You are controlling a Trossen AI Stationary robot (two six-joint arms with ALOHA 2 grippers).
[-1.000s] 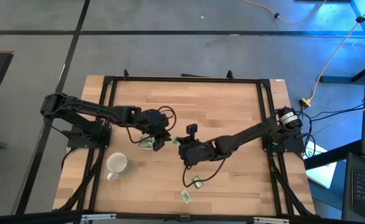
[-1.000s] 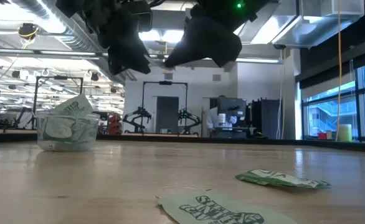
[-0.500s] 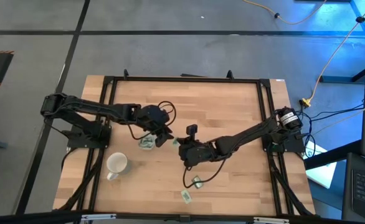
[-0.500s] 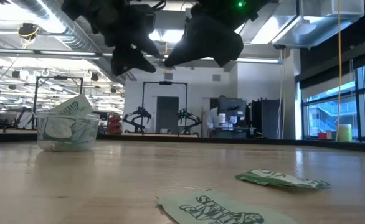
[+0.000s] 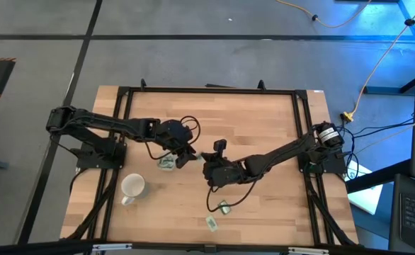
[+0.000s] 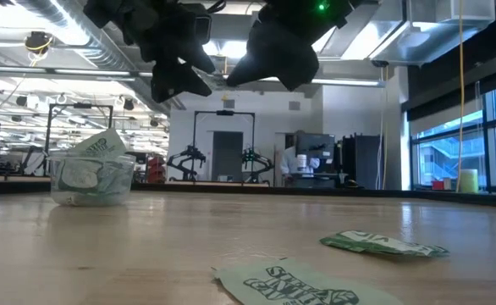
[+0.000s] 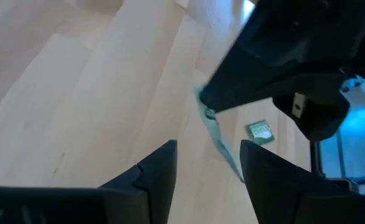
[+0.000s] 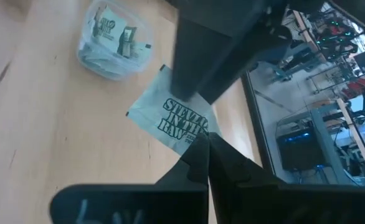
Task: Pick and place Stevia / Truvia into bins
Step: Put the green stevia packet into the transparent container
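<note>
A clear cup stuffed with green-and-white sachets stands left of centre. Just right of it, above the table, my right gripper is shut on one Stevia sachet; the left wrist view shows that sachet edge-on. My left gripper faces it, open, with the sachet's free end ahead of the gap between its fingers. Two more sachets lie flat near the table's front edge. My right gripper pinches the sachet between its two shut fingertips at the edge nearest them. The fingers come from the table's right, slanting down. The sachet sticks out beyond the tips toward the cup, lifted clear of the table. My left gripper: one finger overlaps the sachet's far end; I cannot tell whether it touches.
A white mug with a handle stands near the front left. In the low view the loose sachets lie in the foreground. Bare wood stretches across the far half and the right side of the table.
My left gripper has rolled a little, moved slightly away from the cup toward my right gripper, and opened wider. My right gripper has stayed shut on the sachet and tipped slightly.
</note>
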